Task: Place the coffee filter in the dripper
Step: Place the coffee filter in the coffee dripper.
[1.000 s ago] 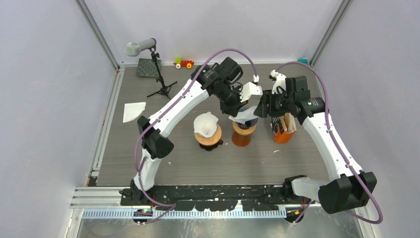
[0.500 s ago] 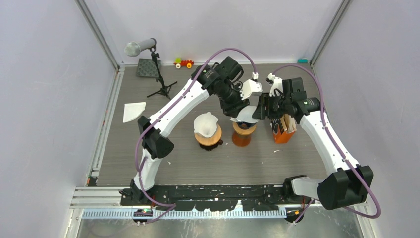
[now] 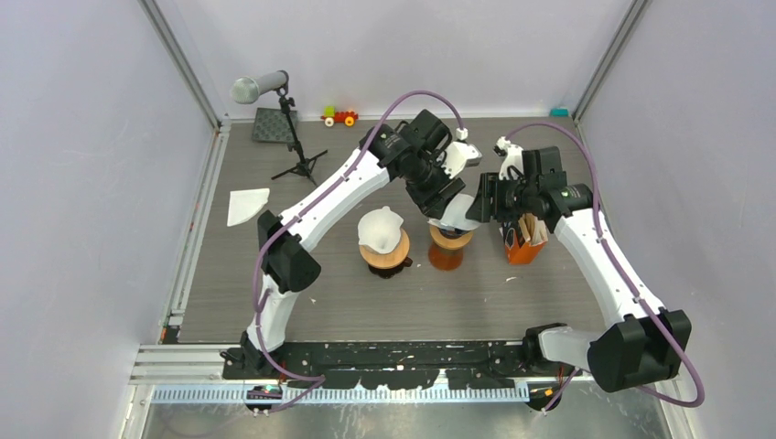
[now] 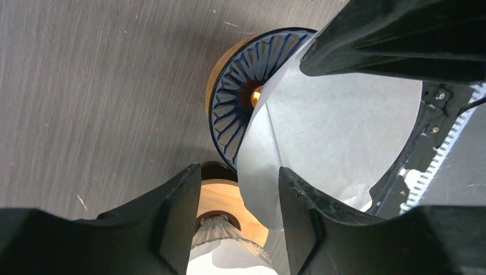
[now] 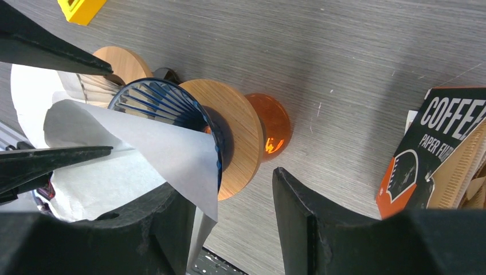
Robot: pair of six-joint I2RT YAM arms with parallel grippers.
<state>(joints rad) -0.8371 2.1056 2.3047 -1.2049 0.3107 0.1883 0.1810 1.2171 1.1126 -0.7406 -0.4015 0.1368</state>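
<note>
A white paper coffee filter [image 4: 344, 126] rests with its tip inside the blue ribbed dripper [image 4: 235, 103] and leans out over the rim, half unfolded. The dripper sits on a wooden collar [image 5: 238, 132] over an orange glass [image 5: 274, 126]. My left gripper [image 4: 239, 172] is open, with the filter's folded edge lying between its fingers close to the right one. My right gripper [image 5: 224, 183] is open too, and the filter [image 5: 155, 149] touches its left finger. In the top view both grippers [image 3: 446, 208] [image 3: 478, 206] flank the filter [image 3: 460, 216] above the dripper [image 3: 448, 240].
A second dripper holding a white filter [image 3: 383, 236] stands just left of the blue one. An orange box of brown filters [image 3: 523, 236] is to its right. A loose white filter [image 3: 247, 205], a microphone stand [image 3: 291, 137] and a toy car [image 3: 339, 116] lie further off.
The left jaws have gone from shut on the filter to open. The right gripper has barely moved, and the filter is still on the dripper.
</note>
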